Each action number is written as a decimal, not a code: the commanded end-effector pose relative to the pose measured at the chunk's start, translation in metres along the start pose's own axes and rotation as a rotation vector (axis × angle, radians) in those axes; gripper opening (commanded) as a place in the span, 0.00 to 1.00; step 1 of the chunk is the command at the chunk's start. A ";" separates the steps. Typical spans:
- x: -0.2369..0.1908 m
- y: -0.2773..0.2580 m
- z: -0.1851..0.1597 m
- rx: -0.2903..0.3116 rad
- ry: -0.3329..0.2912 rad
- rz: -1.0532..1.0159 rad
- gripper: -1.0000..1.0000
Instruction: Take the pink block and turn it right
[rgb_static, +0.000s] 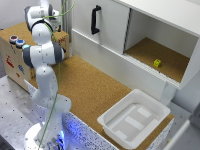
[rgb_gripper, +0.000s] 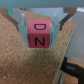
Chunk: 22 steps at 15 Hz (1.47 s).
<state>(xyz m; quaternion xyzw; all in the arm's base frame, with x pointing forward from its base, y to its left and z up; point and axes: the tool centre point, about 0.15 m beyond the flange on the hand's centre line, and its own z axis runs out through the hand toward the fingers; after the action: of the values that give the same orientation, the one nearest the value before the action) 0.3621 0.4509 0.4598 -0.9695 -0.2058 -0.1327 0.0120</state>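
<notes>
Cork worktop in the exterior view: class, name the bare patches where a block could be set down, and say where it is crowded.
Bare cork stretches between the cabinet front and the white tray. The open compartment floor is free apart from a small yellow block. It is crowded by the robot arm and the wooden box. In the wrist view the gripper holds the pink block.

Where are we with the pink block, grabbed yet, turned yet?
Grab looks done: in the wrist view the pink block sits between the hand's fingers over the cork surface. Whether it has been turned right at all cannot be told. The exterior view does not show the block.
</notes>
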 end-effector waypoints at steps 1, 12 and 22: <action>0.012 -0.025 0.013 -0.038 -0.186 0.210 0.00; 0.019 -0.028 0.017 -0.009 -0.193 0.333 0.00; 0.019 -0.028 0.017 -0.009 -0.193 0.333 0.00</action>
<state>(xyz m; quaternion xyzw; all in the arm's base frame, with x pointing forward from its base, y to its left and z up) 0.3638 0.4723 0.4379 -0.9945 -0.0505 -0.0774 0.0485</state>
